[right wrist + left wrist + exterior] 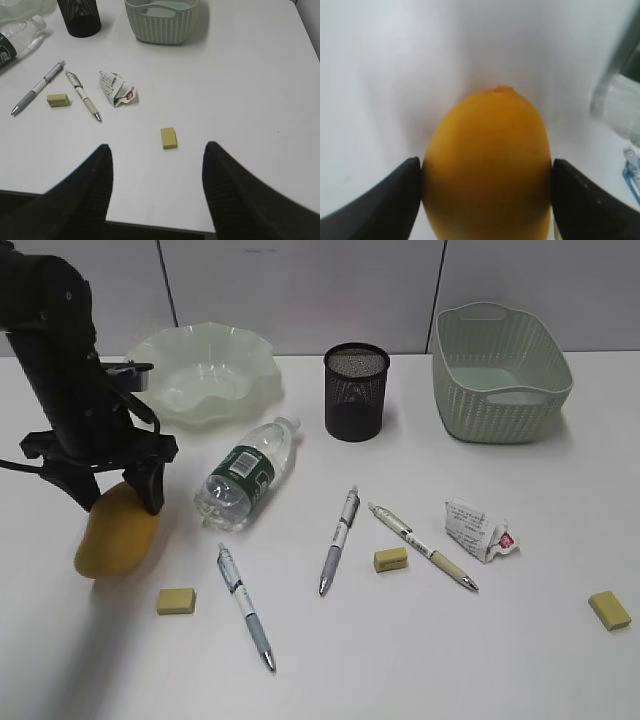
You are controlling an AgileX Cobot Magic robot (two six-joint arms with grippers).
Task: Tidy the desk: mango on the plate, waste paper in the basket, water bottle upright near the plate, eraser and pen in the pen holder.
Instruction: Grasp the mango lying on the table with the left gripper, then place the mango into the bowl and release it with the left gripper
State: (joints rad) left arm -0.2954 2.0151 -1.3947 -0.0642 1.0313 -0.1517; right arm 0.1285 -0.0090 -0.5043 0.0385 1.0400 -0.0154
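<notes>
While the mango (115,535) is being lifted just off the counter at the left, long axis running near-to-far, the left gripper's (122,492) fingers (380,200) are pressing its sides, apparently gripping. Nothing is tidied yet: plate (205,370) empty, bottle (248,472) lying down. The right gripper (157,170) is hanging open, empty.
</notes>
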